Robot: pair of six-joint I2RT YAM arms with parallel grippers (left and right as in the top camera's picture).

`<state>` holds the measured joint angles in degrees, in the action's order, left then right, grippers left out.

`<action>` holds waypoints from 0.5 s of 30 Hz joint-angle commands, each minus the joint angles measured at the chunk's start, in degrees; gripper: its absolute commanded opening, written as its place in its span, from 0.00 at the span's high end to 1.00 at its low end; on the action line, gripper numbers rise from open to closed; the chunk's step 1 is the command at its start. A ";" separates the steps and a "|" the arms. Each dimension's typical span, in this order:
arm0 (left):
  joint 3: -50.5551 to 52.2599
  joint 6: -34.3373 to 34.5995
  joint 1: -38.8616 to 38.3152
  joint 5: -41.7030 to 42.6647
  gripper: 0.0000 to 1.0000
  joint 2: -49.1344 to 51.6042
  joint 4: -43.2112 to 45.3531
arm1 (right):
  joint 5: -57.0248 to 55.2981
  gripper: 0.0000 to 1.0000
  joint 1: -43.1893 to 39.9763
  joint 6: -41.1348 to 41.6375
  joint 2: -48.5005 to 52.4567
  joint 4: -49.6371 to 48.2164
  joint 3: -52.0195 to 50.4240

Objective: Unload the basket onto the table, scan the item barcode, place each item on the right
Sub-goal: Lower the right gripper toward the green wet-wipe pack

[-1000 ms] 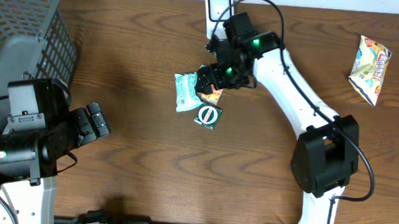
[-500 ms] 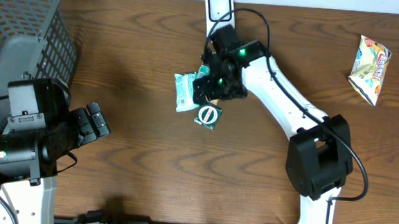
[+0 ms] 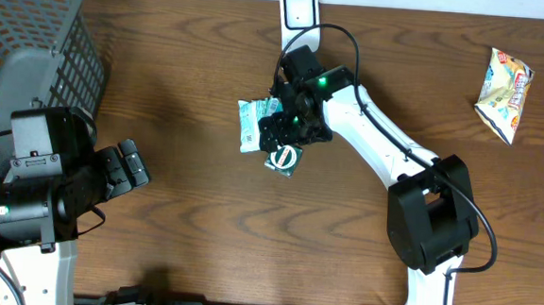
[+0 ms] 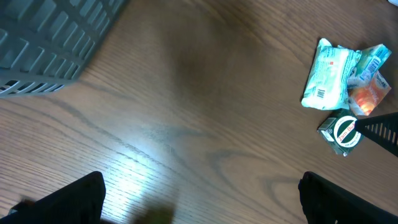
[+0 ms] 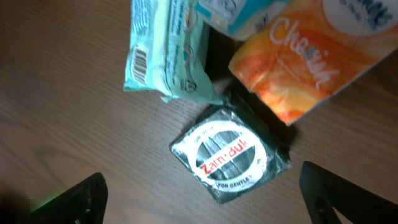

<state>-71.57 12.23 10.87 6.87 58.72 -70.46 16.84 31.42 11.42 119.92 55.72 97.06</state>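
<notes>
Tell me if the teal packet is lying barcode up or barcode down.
Barcode up. The teal packet lies flat on the table, and its barcode shows near one end in both wrist views.

The right arm (image 3: 387, 131) reaches across the tabletop (image 3: 181, 251), and the right pincer (image 3: 292, 133) hangs over a few packets. A teal packet (image 3: 250, 125) lies at its left and a dark packet (image 3: 284, 158) with a round white label just below. A white scanner (image 3: 299, 10) stands at the far edge. A grey basket (image 3: 33, 34) fills the top left corner, with the left pincer (image 3: 129, 167) below it. A snack bag (image 3: 505, 91) lies well apart at the right.
</notes>
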 commanded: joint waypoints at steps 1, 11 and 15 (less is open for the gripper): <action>0.13 0.55 0.31 -0.94 0.03 0.00 -0.02 | -0.26 0.06 0.13 0.57 -0.61 -0.55 -0.26; 0.13 0.55 0.31 -0.96 0.03 0.00 -0.02 | -0.39 0.05 0.13 0.55 -0.61 -1.11 -0.26; 0.13 0.55 0.31 -0.94 0.02 0.00 -0.02 | -1.66 0.05 0.11 0.57 -0.61 -1.09 -0.26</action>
<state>-71.59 12.23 10.87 6.87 58.72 -70.46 16.38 31.42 11.53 119.92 54.72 97.06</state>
